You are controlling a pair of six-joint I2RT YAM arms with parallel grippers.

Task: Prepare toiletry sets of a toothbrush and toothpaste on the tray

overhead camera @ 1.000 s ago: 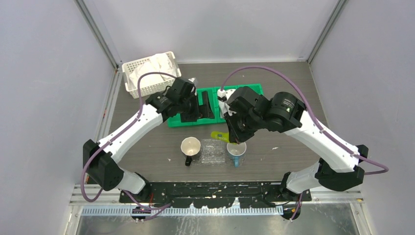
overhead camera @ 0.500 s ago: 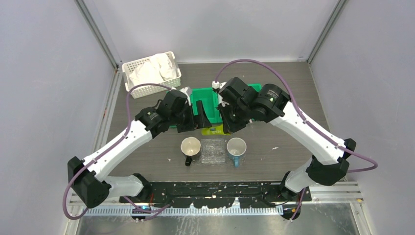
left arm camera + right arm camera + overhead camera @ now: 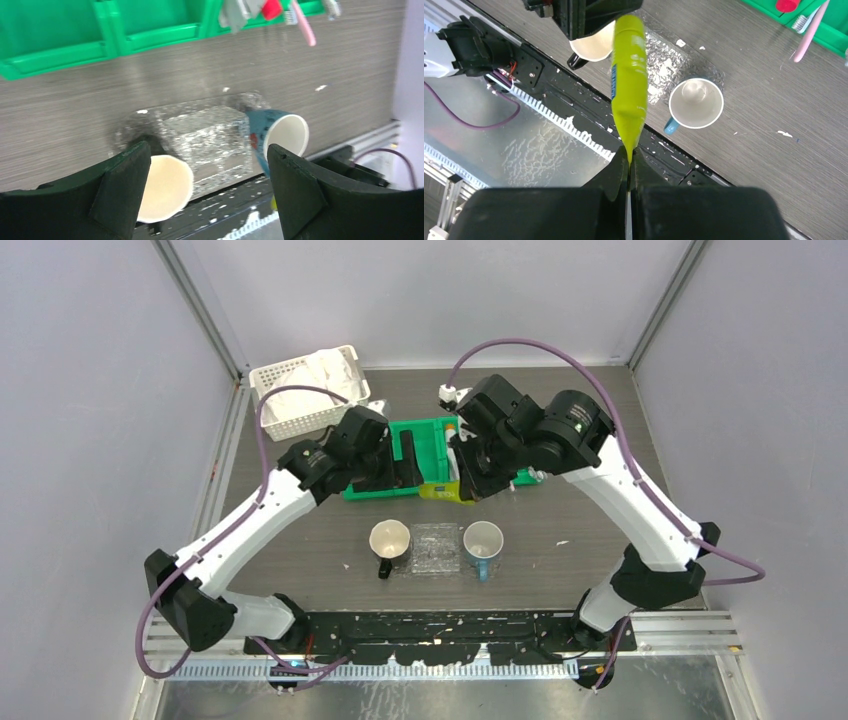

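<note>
Yellow-green toothpaste tube: pinched by flat crimped end in your right gripper, jaws tight on it. Tube held in air at near rim of green bin, beyond tray. Clear tray flat on worktop, between cream mug and blue mug, just beside both. Pink toothbrush in bin, one end over near rim. Your left gripper spread wide, holding nothing, near bin's left half. White basket at far left corner.
</note>
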